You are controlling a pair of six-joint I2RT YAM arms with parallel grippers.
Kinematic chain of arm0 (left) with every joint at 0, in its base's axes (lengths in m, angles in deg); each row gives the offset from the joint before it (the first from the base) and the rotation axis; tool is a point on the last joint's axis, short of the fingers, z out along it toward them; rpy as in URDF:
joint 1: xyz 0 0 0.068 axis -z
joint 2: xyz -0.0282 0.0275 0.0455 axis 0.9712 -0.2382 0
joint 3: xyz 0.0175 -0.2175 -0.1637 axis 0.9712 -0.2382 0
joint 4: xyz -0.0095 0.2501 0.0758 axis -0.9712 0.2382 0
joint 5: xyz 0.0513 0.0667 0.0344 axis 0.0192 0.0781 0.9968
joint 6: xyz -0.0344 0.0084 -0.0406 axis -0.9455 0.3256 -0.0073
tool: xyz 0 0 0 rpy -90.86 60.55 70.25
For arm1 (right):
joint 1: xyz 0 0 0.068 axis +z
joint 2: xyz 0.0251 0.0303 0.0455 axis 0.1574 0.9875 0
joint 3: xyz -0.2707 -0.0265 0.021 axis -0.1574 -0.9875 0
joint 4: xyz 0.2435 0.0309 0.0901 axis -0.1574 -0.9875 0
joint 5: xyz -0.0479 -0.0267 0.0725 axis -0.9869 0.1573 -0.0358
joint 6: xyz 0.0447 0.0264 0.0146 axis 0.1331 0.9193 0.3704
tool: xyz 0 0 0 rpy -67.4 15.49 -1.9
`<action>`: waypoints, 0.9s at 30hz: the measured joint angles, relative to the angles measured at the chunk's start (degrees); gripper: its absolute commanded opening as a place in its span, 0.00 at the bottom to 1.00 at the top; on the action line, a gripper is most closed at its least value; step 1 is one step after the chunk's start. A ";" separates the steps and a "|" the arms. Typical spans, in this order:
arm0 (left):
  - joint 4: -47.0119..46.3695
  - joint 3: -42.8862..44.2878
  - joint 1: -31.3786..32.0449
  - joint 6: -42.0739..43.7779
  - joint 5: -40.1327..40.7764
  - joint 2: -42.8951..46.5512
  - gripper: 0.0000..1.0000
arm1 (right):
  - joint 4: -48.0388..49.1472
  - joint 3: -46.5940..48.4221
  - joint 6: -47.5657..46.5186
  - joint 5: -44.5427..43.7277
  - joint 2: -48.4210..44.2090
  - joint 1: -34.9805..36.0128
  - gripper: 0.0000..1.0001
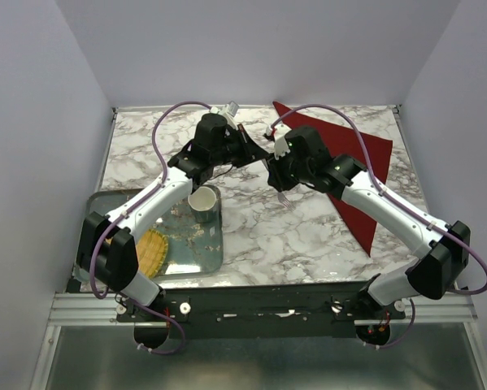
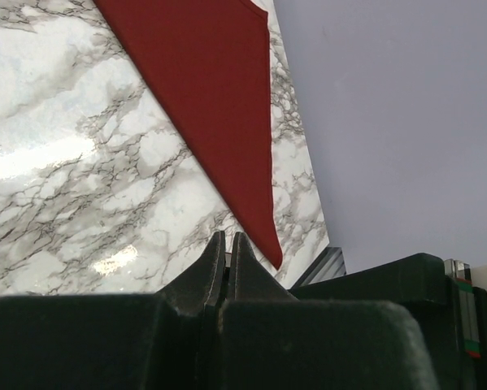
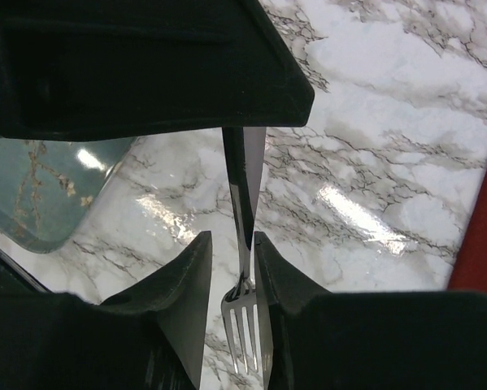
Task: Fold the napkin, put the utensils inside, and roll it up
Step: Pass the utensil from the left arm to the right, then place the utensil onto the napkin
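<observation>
Both arms nose-to-nose above mid-table, 1 fork between them

The 2 arms reach in from their own sides. The left gripper (image 1: pixel 261 154) points right with its fingers (image 2: pixel 215 260) pressed together, and the right gripper (image 3: pixel 233 244) hangs tips-down next to it, jaws only partly open around the fork's neck with a sliver of gap on 1 side. The 1 fork (image 3: pixel 243 203) stands upright, tines down, above the marble table (image 1: pixel 259 236). Its handle top disappears behind the left gripper's black body, so I honestly can't tell who's pinching it. The 1 napkin (image 1: pixel 349 154) lies flat as a dark red triangle far right, with the right forearm crossing over its near part. On the left, 1 tray (image 1: pixel 178 252) carries 1 cup (image 1: pixel 202 201) and 1 yellow mat (image 1: pixel 152 252), with the left arm hanging over them.
</observation>
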State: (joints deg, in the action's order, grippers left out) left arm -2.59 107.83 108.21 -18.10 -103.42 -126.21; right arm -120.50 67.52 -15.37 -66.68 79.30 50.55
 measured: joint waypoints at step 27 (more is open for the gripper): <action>4.28 -4.07 -11.10 7.23 1.95 7.76 0.91 | -4.72 9.40 -14.82 0.28 19.26 -22.86 0.01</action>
State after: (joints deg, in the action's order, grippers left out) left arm 1.69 103.76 97.11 -10.86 -101.47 -118.45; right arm -125.22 76.92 -30.19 -66.40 98.55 27.69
